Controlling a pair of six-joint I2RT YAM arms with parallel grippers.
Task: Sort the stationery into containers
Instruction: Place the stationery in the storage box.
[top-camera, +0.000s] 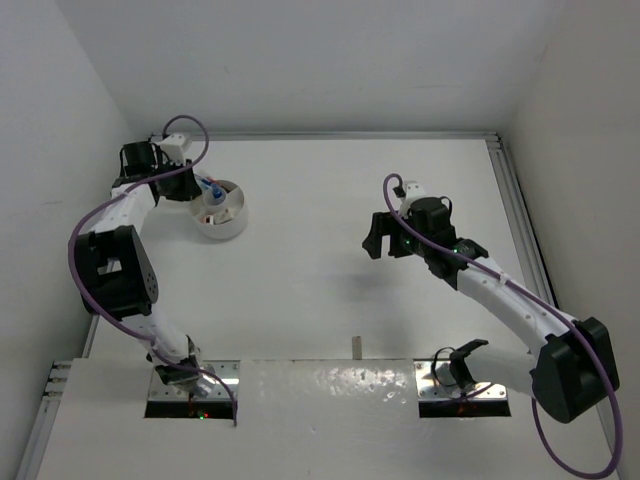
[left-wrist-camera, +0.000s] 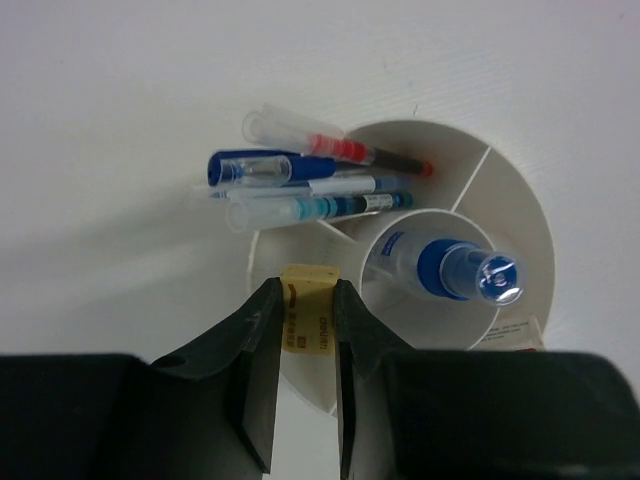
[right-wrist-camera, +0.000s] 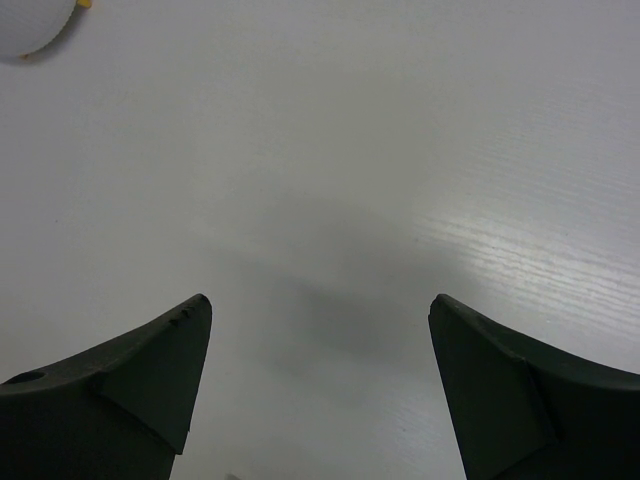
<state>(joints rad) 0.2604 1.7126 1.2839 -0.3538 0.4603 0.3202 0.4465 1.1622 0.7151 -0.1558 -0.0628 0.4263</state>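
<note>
Firmly pinched the tan block (left-wrist-camera: 308, 325) with the left gripper (left-wrist-camera: 305, 290), jaws narrowed to its width, just above the near rim of the tub (left-wrist-camera: 510, 210). Found pens (left-wrist-camera: 310, 185) in an outer compartment, ends jutting past the rim, and the bottle (left-wrist-camera: 450, 268) in the centre cup. Hung the right gripper (right-wrist-camera: 320, 320) spread wide, touching nothing, over the table (right-wrist-camera: 400, 120).
</note>
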